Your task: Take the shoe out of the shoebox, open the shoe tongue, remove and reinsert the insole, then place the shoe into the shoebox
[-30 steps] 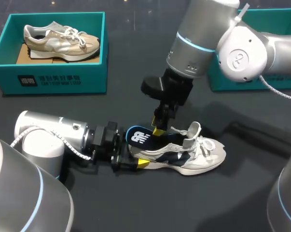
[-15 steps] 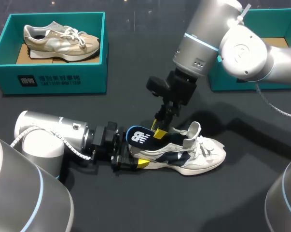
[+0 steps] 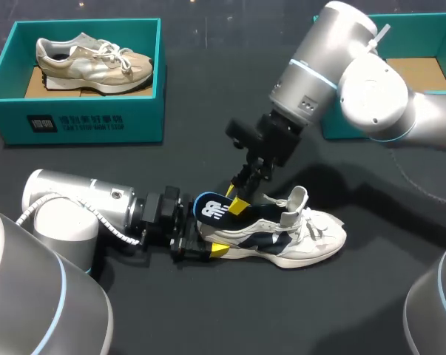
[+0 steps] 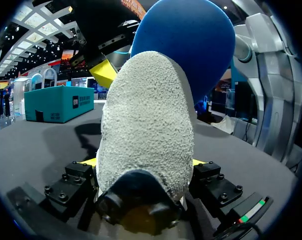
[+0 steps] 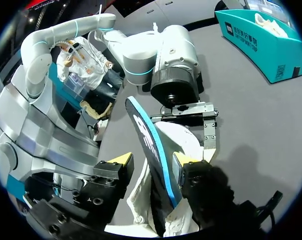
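A white and navy shoe (image 3: 300, 237) stands upright on the dark table, toe to the right. My left gripper (image 3: 200, 244) is shut on its heel; in the left wrist view the grey heel (image 4: 145, 130) fills the space between both fingers. The blue insole (image 3: 211, 209) sticks up out of the heel opening. My right gripper (image 3: 240, 198) comes down from above, open, with the insole (image 5: 148, 145) standing between its fingers. One fingertip (image 5: 183, 161) touches the insole, while the other (image 5: 118, 160) stays clear of it. The shoe's inside is partly hidden.
A teal shoebox (image 3: 82, 126) at the back left holds a beige shoe (image 3: 93, 63). A second teal box (image 3: 337, 127) stands at the back right, partly behind my right arm. Bare table lies in front of and to the right of the shoe.
My right arm has swung back to the right and its wrist has tilted, with the fingertips staying at the insole. The shoe, insole and left gripper have not moved.
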Robot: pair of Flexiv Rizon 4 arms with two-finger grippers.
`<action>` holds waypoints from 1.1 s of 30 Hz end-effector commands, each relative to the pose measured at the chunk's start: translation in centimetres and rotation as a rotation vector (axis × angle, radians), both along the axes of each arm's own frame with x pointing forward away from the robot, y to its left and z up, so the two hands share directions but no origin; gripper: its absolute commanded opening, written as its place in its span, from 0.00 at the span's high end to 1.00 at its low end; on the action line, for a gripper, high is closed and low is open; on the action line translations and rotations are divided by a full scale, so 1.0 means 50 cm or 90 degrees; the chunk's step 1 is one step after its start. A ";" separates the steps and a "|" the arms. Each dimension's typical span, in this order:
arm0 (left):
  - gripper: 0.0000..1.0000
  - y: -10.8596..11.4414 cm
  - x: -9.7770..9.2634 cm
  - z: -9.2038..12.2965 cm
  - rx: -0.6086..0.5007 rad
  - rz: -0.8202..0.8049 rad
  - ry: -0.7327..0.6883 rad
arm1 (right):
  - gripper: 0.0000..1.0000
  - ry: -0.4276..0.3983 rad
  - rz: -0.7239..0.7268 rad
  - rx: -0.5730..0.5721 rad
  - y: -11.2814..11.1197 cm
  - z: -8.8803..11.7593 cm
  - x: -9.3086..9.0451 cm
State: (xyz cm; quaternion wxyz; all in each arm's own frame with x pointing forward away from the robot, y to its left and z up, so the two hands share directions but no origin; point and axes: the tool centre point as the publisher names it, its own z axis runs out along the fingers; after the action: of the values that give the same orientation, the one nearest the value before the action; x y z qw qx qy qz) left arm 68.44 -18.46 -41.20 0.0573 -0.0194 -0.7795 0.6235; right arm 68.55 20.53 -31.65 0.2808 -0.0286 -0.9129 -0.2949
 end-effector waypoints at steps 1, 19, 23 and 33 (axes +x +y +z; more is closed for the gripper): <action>1.00 -0.004 0.000 -0.005 0.002 0.000 0.000 | 0.51 0.003 -0.007 0.015 0.003 -0.011 -0.012; 1.00 -0.004 0.000 -0.005 0.002 0.000 0.000 | 0.56 0.031 -0.029 0.023 -0.005 -0.035 -0.028; 1.00 -0.004 0.000 -0.005 0.002 0.000 0.000 | 0.67 0.031 -0.029 0.024 -0.004 -0.037 -0.025; 1.00 -0.004 0.000 -0.005 0.002 0.000 0.000 | 1.00 0.012 -0.012 0.015 0.014 -0.016 -0.029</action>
State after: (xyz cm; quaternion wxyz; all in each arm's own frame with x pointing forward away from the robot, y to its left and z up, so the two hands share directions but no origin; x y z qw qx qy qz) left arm 68.43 -18.44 -41.21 0.0573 -0.0194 -0.7795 0.6234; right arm 67.31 20.62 -33.09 0.2906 -0.0365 -0.9027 -0.3151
